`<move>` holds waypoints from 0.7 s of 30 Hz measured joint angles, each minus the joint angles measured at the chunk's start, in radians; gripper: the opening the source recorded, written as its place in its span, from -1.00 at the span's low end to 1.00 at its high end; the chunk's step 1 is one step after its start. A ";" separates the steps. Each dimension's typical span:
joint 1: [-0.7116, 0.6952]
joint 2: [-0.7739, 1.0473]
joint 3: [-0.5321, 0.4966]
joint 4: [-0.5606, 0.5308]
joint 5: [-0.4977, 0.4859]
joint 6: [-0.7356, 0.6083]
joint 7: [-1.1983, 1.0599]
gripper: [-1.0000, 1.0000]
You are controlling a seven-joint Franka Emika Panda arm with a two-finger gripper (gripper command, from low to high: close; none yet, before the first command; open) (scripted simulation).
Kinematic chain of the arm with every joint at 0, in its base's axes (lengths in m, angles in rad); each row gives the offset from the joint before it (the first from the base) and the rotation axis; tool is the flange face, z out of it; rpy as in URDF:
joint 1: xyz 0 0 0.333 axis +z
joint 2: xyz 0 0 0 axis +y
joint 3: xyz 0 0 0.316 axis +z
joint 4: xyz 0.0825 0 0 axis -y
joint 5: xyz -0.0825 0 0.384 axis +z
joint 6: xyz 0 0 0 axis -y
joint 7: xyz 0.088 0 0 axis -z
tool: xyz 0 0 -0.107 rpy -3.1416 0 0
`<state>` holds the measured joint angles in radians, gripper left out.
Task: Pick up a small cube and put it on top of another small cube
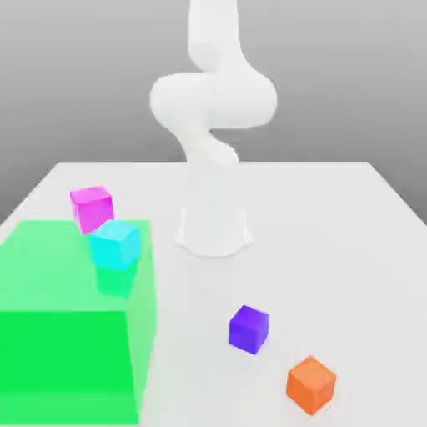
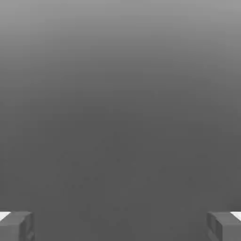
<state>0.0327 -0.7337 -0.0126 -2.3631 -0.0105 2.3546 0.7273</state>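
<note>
Several small cubes lie on the white table in the exterior view. A magenta cube [image 1: 92, 207] sits at the far left, and a cyan cube [image 1: 115, 243] is just in front of it at the edge of a translucent green block. A purple cube [image 1: 248, 328] and an orange cube [image 1: 310, 384] lie apart near the front right. The white arm [image 1: 213, 100] rises from its base and leaves the picture at the top. In the hand view my gripper [image 2: 120, 226] is open, its grey fingertips [image 2: 16, 225] wide apart with nothing between them, facing plain grey background.
A large translucent green block [image 1: 71, 334] fills the front left of the table [image 1: 334, 233]. The arm's round base [image 1: 213, 233] stands mid-table behind the cubes.
</note>
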 joint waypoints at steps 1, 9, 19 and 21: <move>0.012 0.033 -0.004 -0.030 -0.002 0.026 -0.037 0.00; 0.132 0.290 -0.063 -0.263 -0.032 0.232 -0.323 0.00; 0.260 0.708 -0.098 -0.552 -0.006 0.554 -0.755 0.00; 0.259 0.790 -0.087 -0.550 0.025 0.619 -0.791 0.00</move>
<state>0.2922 0.0562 -0.0999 -2.9135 0.0143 2.9740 -0.0639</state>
